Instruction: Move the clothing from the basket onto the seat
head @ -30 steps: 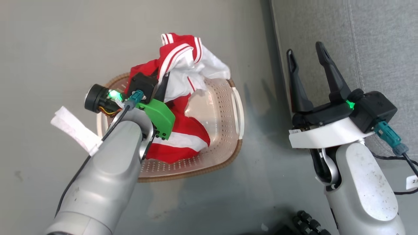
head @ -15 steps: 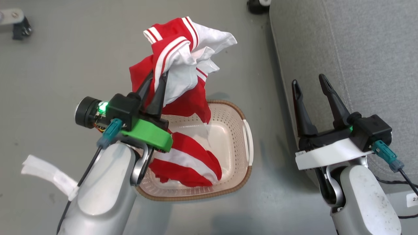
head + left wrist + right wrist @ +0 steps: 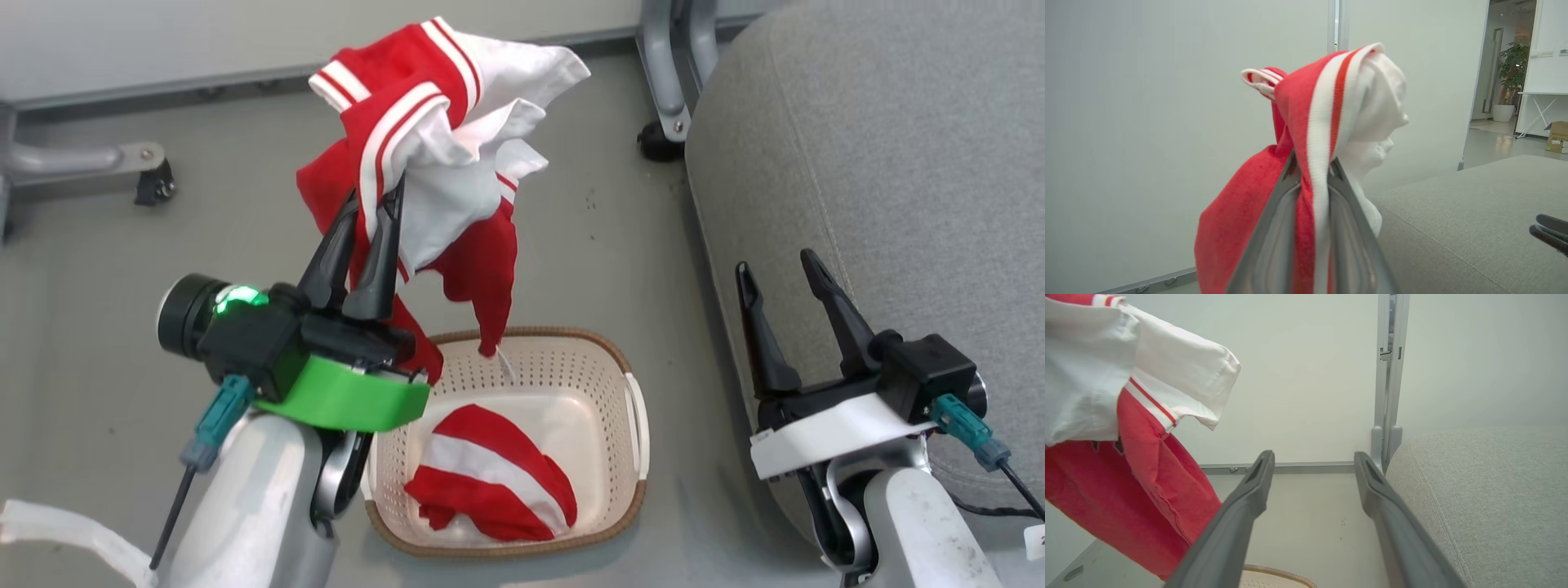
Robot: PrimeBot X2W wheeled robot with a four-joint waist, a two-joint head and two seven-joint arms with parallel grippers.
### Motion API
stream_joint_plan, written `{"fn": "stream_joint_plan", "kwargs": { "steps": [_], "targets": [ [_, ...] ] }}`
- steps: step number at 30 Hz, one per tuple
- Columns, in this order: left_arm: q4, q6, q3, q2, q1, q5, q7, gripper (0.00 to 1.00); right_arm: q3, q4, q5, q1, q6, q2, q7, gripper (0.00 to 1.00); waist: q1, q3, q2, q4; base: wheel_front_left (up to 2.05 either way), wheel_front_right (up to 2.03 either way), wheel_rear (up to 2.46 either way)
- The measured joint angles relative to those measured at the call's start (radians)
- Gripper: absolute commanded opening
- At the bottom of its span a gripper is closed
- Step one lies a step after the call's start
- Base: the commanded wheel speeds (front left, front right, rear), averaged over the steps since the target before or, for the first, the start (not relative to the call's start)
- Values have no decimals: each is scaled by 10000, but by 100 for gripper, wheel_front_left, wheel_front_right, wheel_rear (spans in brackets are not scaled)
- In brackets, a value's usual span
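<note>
– While pinched in left gripper (image 3: 375, 192), soft red-and-white jersey (image 3: 424, 106) hangs over oval cream plastic basket (image 3: 571, 367); right gripper (image 3: 775, 261) wide, empty.
– Best: swing to three o'clock, high over grey fabric seat (image 3: 882, 163), then release.

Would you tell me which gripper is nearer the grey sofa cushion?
Right. The right gripper sits beside the sofa cushion's edge; the left gripper, holding the jersey, is across the basket.
</note>
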Motion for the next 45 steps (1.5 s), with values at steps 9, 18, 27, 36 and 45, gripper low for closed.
{"fn": "stream_joint_plan", "kwargs": {
  "steps": [9, 18, 27, 36, 45],
  "targets": [
    [-671, -92, 184, -6, 1443, 2, 2, 0, 115, -384, 12, 831, 0, 10, 366, 100, 0, -1020, 0, 0, 0, 0, 0],
    [-727, -178, -52, 2, 2069, -48, 2, 0, 176, -600, 71, 1416, 0, 63, 621, 100, 0, -1663, 0, -88, 0, 0, 0],
    [-748, -148, -100, -2, 2353, -209, 2, 0, 226, -709, 84, 1650, 0, 82, 784, 100, 0, -1968, 0, -104, 0, 0, 0],
    [-878, -132, -171, 36, 2365, -276, 2, 0, 291, -742, 117, 1754, 0, 94, 811, 100, 0, -2013, 0, -68, 0, 0, 0],
    [-907, -102, -245, 48, 2363, -318, 31, 0, 692, -704, 276, 1709, 0, 96, 888, 100, 0, -1973, 0, -30, 0, 0, 0]
  ]
}}
